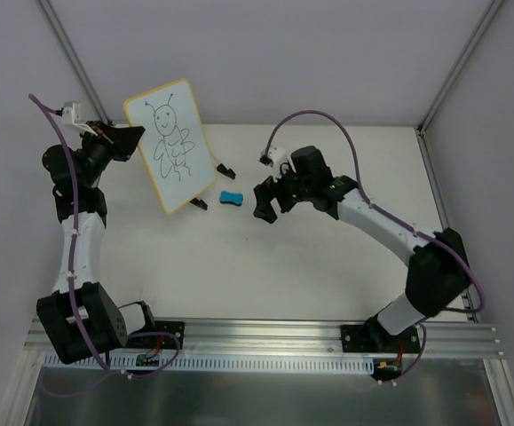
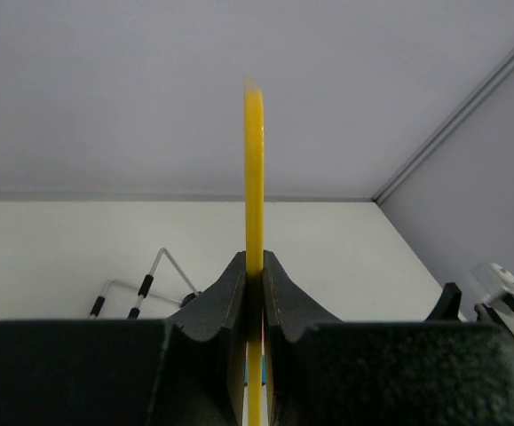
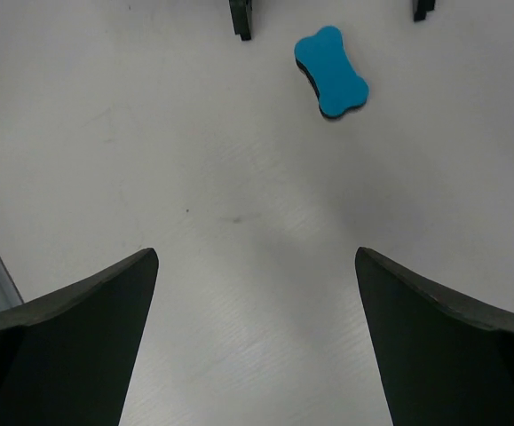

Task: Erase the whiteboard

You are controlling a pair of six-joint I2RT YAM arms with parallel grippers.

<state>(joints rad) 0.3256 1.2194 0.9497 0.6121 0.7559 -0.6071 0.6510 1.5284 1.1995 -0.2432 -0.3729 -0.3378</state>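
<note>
The whiteboard [image 1: 172, 142], white with a yellow frame and a black bug doodle, is held up tilted in the air over the back left of the table. My left gripper [image 1: 135, 138] is shut on its left edge; in the left wrist view the yellow edge [image 2: 254, 177] runs up between my fingers [image 2: 221, 293]. A blue bone-shaped eraser [image 1: 231, 197] lies on the table just right of the board, also in the right wrist view [image 3: 330, 73]. My right gripper [image 1: 265, 202] is open and empty, a little right of the eraser, above the table.
The board's wire stand and feet [image 1: 212, 186] rest on the table, and also show in the left wrist view [image 2: 141, 286]. White enclosure walls with metal posts [image 1: 456, 67] ring the table. A metal rail [image 1: 265, 333] runs along the near edge.
</note>
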